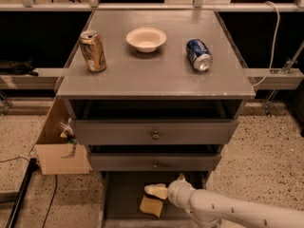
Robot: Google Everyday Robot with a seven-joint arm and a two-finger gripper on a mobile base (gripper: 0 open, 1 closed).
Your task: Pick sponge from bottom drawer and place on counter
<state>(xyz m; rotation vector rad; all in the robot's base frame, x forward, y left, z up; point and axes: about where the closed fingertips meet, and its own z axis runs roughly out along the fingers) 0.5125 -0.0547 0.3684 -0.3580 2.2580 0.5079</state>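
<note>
Gripper point(156, 191) hangs low-centre in frame inside the bottom drawer point(124, 194), and it is wide open; the sponge point(151, 206) lies flat just below it, slightly left, with the counter point(156, 75) well above.

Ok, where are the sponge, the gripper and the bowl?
sponge point(151, 206): camera view, middle of its yellow top.
gripper point(156, 191): camera view, pale tip, inside the bottom drawer point(124, 196).
bowl point(146, 37): camera view, middle of its inside.
</note>
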